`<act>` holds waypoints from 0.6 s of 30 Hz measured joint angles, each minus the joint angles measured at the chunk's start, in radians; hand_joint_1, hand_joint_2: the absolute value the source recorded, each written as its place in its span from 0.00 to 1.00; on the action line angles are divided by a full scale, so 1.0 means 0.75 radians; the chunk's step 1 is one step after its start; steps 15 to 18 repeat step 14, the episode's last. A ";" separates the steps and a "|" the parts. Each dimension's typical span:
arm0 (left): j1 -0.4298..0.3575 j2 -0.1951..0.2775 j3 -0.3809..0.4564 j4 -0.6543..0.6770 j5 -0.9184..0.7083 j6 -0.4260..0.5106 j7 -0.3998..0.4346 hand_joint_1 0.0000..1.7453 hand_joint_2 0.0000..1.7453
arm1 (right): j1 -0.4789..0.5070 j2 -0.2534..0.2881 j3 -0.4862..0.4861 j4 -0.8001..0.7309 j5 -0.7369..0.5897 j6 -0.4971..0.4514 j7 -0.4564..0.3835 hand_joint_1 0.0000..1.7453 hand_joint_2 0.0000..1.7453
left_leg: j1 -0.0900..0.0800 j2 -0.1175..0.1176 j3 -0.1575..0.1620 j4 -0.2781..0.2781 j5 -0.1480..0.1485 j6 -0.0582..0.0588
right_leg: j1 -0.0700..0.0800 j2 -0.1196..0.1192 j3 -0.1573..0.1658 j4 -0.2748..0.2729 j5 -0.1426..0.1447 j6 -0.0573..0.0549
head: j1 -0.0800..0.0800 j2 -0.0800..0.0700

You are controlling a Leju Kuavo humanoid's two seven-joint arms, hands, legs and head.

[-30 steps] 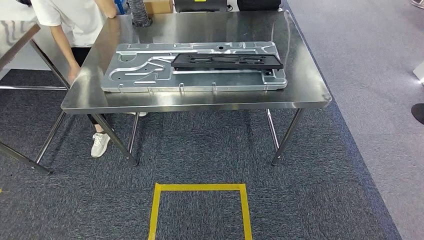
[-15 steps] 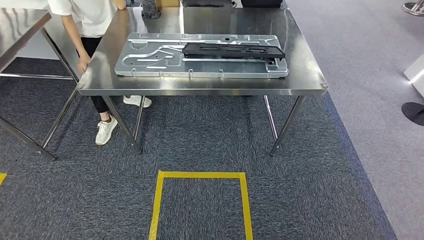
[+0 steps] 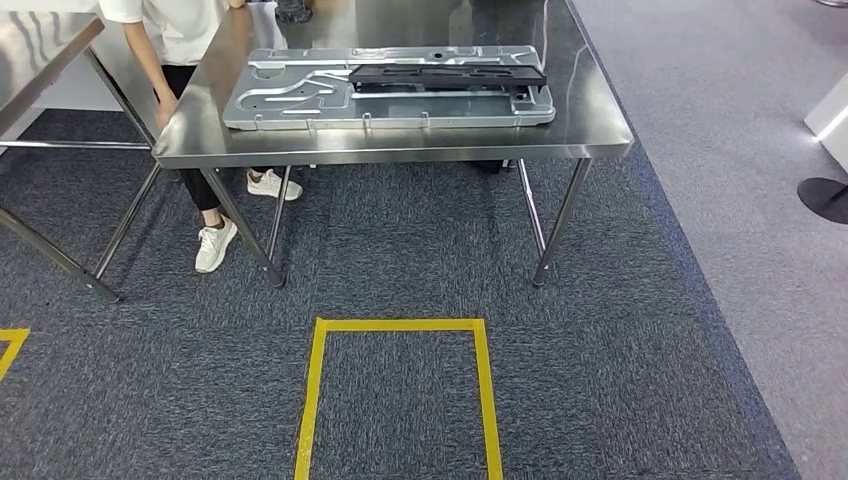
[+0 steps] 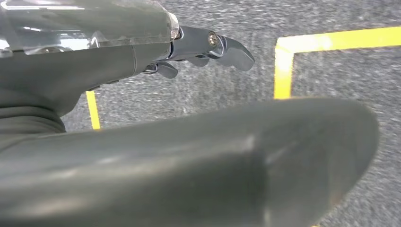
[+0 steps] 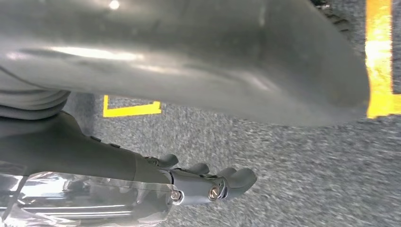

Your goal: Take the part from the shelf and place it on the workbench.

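Observation:
A long black part (image 3: 445, 75) lies on a large silver stamped panel (image 3: 290, 100), which rests flat on the steel workbench (image 3: 595, 120) at the top of the head view. My left hand (image 4: 118, 66) hangs over the grey carpet, its dark fingers (image 4: 213, 45) stretched out and holding nothing. My right hand (image 5: 118, 161) also hangs over the carpet, and its fingers (image 5: 213, 182) are extended and empty. Both hands are far from the workbench.
A person (image 3: 185, 35) in a white top and white shoes stands at the workbench's left side. A yellow tape square (image 3: 395, 325) marks the carpet in front of me. Another steel table (image 3: 40, 40) stands at far left, and a black round base (image 3: 825, 195) at far right.
The whole picture has shifted: the workbench now sits higher and smaller in the head view, so the camera has moved back. The black part still lies on the panel.

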 joint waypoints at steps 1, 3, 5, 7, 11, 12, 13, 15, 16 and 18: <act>0.000 0.000 0.000 0.000 0.003 0.002 0.004 0.00 0.00 | 0.000 0.001 -0.001 0.000 0.000 0.000 0.000 0.00 0.00 | 0.001 0.000 0.024 -0.001 0.033 -0.001 | 0.000 0.000 -0.019 0.006 0.010 0.003 | 0.000 0.000; -0.002 0.001 0.000 0.000 0.008 0.005 0.010 0.00 0.00 | 0.000 0.003 -0.003 0.000 0.000 0.001 0.000 0.00 0.00 | 0.001 0.000 0.138 -0.139 0.105 0.004 | 0.000 0.000 -0.051 0.019 0.027 0.012 | 0.000 0.000; -0.006 0.002 0.000 0.000 0.009 0.007 0.014 0.00 0.00 | 0.000 0.005 -0.006 0.001 0.000 0.001 0.000 0.00 0.00 | -0.002 -0.001 0.264 -0.330 0.103 0.015 | 0.003 0.000 -0.071 0.033 0.040 0.025 | 0.000 0.000; -0.008 0.002 0.000 0.000 0.010 0.012 0.025 0.00 0.00 | -0.001 0.006 -0.008 0.001 0.000 0.001 0.001 0.00 0.00 | -0.007 -0.002 0.305 -0.415 0.076 0.028 | 0.006 0.000 -0.084 0.041 0.055 0.040 | 0.000 0.000; -0.005 0.003 0.001 0.000 0.013 0.023 0.048 0.00 0.00 | -0.001 0.006 -0.015 0.001 -0.003 0.000 0.006 0.00 0.25 | 0.000 0.003 0.285 -0.428 0.094 0.065 | 0.001 0.006 -0.122 0.122 0.003 0.070 | 0.000 0.000; -0.006 0.003 0.001 0.000 0.015 0.024 0.052 0.00 0.00 | 0.000 0.006 -0.016 0.001 -0.003 0.000 0.006 0.00 0.50 | -0.001 0.004 0.280 -0.428 0.100 0.072 | -0.002 0.008 -0.153 0.201 -0.047 0.076 | 0.000 0.000; -0.006 0.004 0.001 0.000 0.017 0.026 0.056 0.00 0.00 | 0.001 0.006 -0.017 0.001 -0.004 0.000 0.007 0.00 0.75 | -0.002 0.005 0.273 -0.427 0.105 0.075 | -0.003 0.009 -0.191 0.297 -0.100 0.081 | 0.000 0.000; -0.007 0.004 0.001 0.000 0.018 0.026 0.058 0.00 0.00 | 0.001 0.006 -0.017 0.001 -0.004 0.000 0.007 0.00 1.00 | -0.003 0.005 0.269 -0.427 0.107 0.077 | -0.004 0.009 -0.212 0.350 -0.127 0.083 | 0.000 0.000; -0.007 0.004 0.001 0.000 0.018 0.026 0.058 0.00 0.00 | 0.001 0.006 -0.017 0.001 -0.004 0.000 0.007 0.00 1.00 | -0.003 0.005 0.269 -0.427 0.107 0.077 | -0.004 0.009 -0.212 0.350 -0.127 0.083 | 0.000 0.000; -0.007 0.004 0.001 0.000 0.018 0.026 0.058 0.00 0.00 | 0.001 0.006 -0.017 0.001 -0.004 0.000 0.007 0.00 1.00 | -0.003 0.005 0.269 -0.427 0.107 0.077 | -0.004 0.009 -0.212 0.350 -0.127 0.083 | 0.000 0.000</act>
